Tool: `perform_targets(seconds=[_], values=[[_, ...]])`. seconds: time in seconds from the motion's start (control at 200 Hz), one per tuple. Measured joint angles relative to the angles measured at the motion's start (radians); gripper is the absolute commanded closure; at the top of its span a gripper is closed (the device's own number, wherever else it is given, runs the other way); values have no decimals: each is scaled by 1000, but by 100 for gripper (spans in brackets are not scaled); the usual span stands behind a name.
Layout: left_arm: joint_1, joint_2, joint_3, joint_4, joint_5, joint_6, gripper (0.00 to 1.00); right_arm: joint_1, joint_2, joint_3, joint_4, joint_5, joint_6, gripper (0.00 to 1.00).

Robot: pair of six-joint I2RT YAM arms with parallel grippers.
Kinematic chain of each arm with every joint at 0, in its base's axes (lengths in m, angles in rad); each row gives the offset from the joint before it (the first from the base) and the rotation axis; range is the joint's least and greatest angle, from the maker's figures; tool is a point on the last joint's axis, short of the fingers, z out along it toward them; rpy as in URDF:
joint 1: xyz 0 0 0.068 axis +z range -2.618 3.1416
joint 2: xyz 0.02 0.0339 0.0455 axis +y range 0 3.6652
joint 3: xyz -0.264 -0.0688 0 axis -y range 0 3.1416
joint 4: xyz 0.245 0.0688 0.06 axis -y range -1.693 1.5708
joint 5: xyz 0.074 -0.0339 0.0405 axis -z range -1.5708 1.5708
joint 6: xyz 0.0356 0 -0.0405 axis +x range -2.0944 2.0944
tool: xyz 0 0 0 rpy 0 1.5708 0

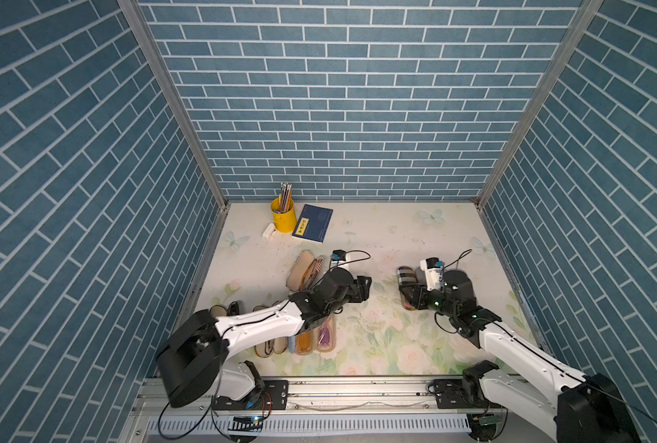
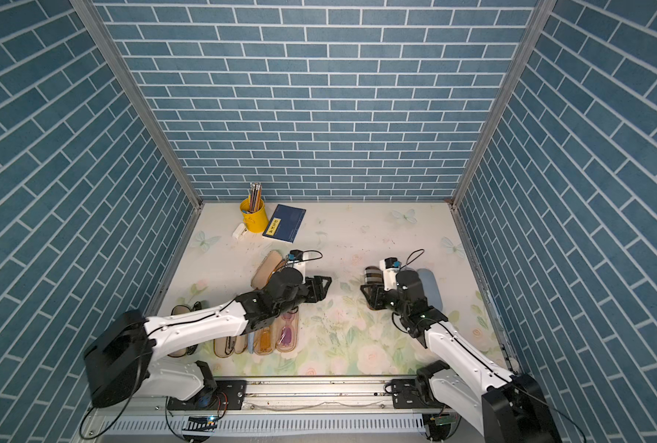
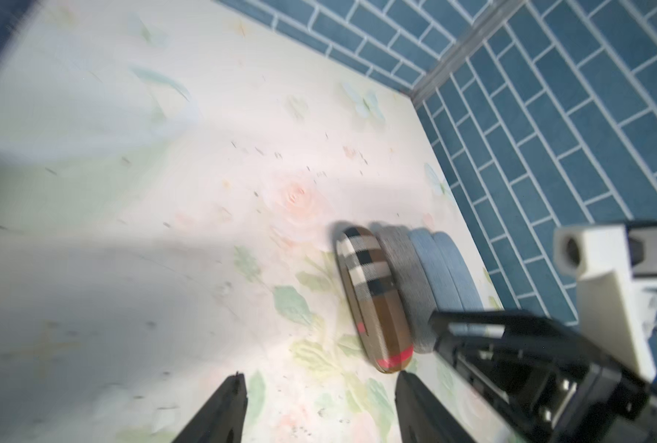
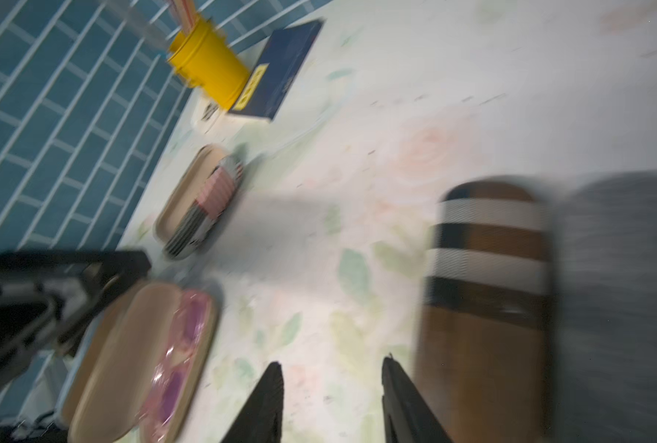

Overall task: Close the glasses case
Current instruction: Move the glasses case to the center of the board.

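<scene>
In both top views the plaid case (image 1: 406,276) lies on the right half of the table (image 1: 376,230), at mid-depth. The right gripper (image 1: 410,297) is over its near end. Whether they touch cannot be told from there. The left gripper (image 1: 364,285) hangs to the case's left, apart from it. Several open cases (image 2: 286,333) with glasses sit in a row near the left front, partly under the left arm. A yellow cup (image 2: 254,218) of pencils and a book (image 2: 284,229) stand at the back left.

The left wrist view shows the left gripper's fingers spread with nothing between them. The plaid case (image 3: 372,295) looks shut, lid meeting base, and leans against a grey case (image 3: 403,276) with a blue case (image 3: 441,268) beyond it.

The right wrist view, blurred, shows the right gripper (image 4: 332,362) released too, its fingers parted over bare table just left of the plaid case.

The step in hand looks like opening both grippers for the next grasp. It is best to move both grippers on without brushing the lid, then check the seam. If a gap shows, press down mid-lid while the other side is steadied.

The table has a smooth floral print with dark specks, so a case may well slide on it. Blue brick-pattern walls (image 1: 319,96) enclose it on three sides.
</scene>
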Motion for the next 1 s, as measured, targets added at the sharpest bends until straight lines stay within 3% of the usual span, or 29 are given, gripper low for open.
perform_targets(seconds=[0.245,0.395,0.67,1.0], values=[[76,-401,-42,-150,-156,37,0,365,333,49,164,114,122,42],[107,-581,-108,-243,-224,46,0,509,534,180,191,171,163,43],[112,-749,-155,-383,-283,45,0,615,623,277,197,262,219,49],[113,-739,-169,-418,-271,42,1,648,705,356,134,342,245,65]])
